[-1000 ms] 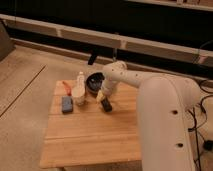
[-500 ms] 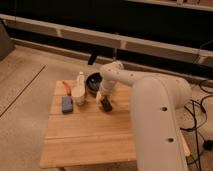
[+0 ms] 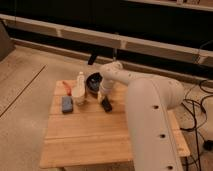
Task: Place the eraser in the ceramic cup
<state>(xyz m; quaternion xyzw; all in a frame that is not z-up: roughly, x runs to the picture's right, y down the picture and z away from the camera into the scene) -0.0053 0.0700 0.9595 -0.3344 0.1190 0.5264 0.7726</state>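
Hanging low over the wooden table, the gripper sits just above the eraser, a black block lying beside the dark bowl, its long axis slanting toward the near right; whether the gripper clasps the block I cannot tell. The ceramic cup stands near, toward the picture's left; since half a second ago the bulky arm link has swung leftward, the gripper barely shifting.
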